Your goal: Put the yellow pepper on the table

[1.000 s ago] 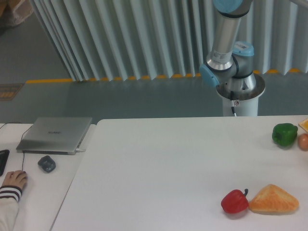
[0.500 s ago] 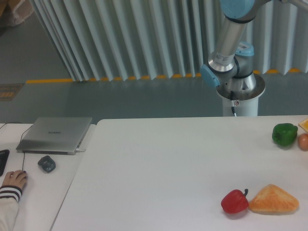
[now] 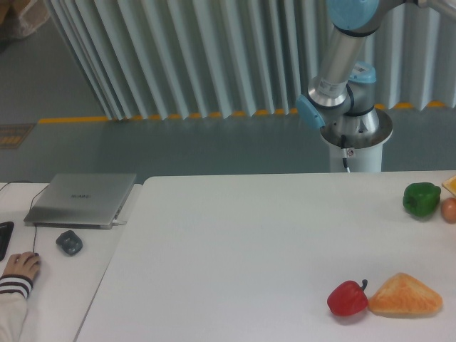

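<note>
Although the arm (image 3: pixel 340 53) rises from its white pedestal (image 3: pixel 354 146) behind the far edge of the white tabletop (image 3: pixel 242 249), only its base, lower joints and one link show; the link runs out of the top of the picture, so the tool is out of view and whether its fingers are apart or together cannot be told. The yellow pepper cannot be made out anywhere with certainty; a small yellow-orange sliver (image 3: pixel 450 184) at the right edge, just above a brownish round object (image 3: pixel 449 209), is cut off by the frame and too little of it shows to name it. A green pepper (image 3: pixel 421 199) sits near the right edge of the tabletop, just beside that round object. Toward the near right corner, a red pepper (image 3: pixel 348 298) lies touching an orange-tan wedge of bread (image 3: pixel 405 296), the pepper on the left side of the pair. On the adjoining white desk (image 3: pixel 53 285) to the left lie a closed silver laptop (image 3: pixel 82 199) and a dark grey lump (image 3: pixel 69 242) near it. A person's hand (image 3: pixel 21 266), with a striped cuff, rests on that desk at the lower left.
</note>
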